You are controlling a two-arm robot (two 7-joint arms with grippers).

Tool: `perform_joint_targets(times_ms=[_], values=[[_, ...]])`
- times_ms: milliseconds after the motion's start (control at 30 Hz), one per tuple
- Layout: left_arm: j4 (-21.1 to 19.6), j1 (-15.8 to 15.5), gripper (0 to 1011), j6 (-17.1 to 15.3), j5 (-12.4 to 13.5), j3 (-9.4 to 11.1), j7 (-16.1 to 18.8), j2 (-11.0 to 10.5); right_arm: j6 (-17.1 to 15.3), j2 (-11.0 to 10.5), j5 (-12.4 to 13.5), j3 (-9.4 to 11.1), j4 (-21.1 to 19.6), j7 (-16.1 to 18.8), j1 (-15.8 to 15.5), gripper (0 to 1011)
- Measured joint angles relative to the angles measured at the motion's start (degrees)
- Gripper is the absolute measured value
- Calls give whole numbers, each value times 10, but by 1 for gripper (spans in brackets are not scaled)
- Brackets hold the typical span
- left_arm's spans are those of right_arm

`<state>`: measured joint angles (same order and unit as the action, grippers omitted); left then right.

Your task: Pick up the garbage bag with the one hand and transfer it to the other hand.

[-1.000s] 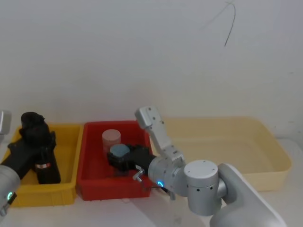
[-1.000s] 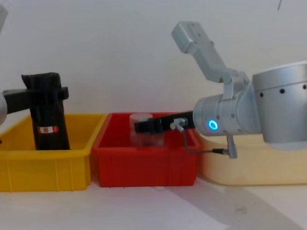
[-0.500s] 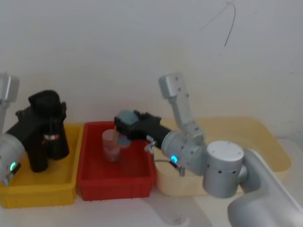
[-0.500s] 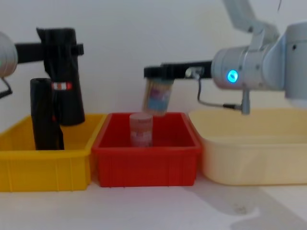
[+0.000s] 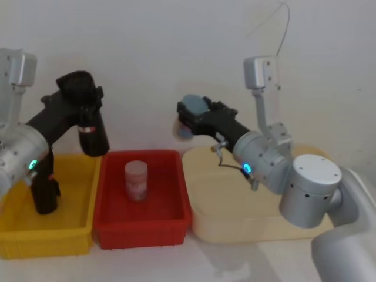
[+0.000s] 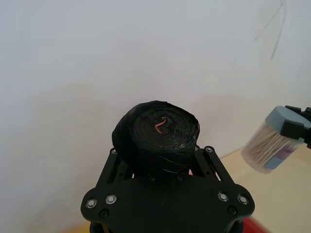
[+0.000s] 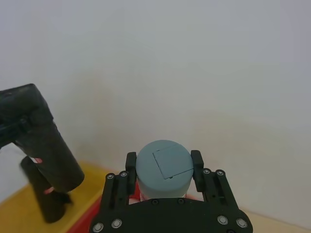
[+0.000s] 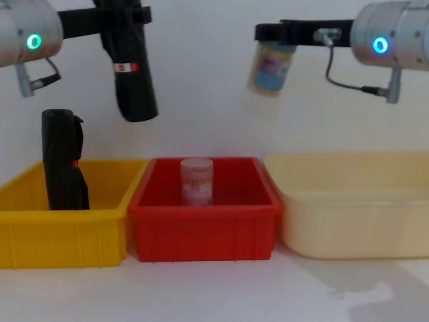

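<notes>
One red-labelled garbage bag (image 8: 133,90), left hand (image 8: 125,14)

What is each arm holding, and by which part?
The left gripper clamps a black garbage bag roll near its upper end; the right gripper clamps a clear jar at its grey lid.

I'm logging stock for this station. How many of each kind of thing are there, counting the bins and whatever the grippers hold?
Black bag rolls: 2, the held roll in the left gripper and the standing roll in the yellow bin
Clear jars: 2, the held jar in the right gripper and the standing jar in the red bin
Bins: 3, counting the cream bin
Total: 7
</notes>
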<state>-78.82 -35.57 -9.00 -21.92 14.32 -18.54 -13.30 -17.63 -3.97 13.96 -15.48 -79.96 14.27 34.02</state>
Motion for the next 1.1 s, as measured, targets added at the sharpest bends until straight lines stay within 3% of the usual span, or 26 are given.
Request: perform_joint_targets(times_ms=[367, 500, 733, 767, 800, 900, 1100], values=[[178, -100, 434, 74, -21, 32, -94, 46, 4, -19, -17, 36, -28, -52, -22, 646], [224, -124, 434, 91, -27, 40, -123, 59, 3, -24, -21, 47, -29, -65, -32, 646], [379, -199, 434, 137, -42, 57, -200, 101, -3, -33, -27, 75, -23, -93, -55, 646], [420, -219, 434, 155, -55, 66, -222, 111, -3, -34, -28, 77, -21, -95, -56, 646], [420, -219, 434, 155, -55, 66, -222, 111, -4, -35, -29, 79, -19, -97, -58, 646], [507, -261, 434, 185, -77, 86, -259, 133, -4, -37, -31, 86, -11, -103, -64, 646], [604, -307, 434, 217, -102, 106, -299, 157, -4, -37, -31, 95, -3, -106, -70, 645]])
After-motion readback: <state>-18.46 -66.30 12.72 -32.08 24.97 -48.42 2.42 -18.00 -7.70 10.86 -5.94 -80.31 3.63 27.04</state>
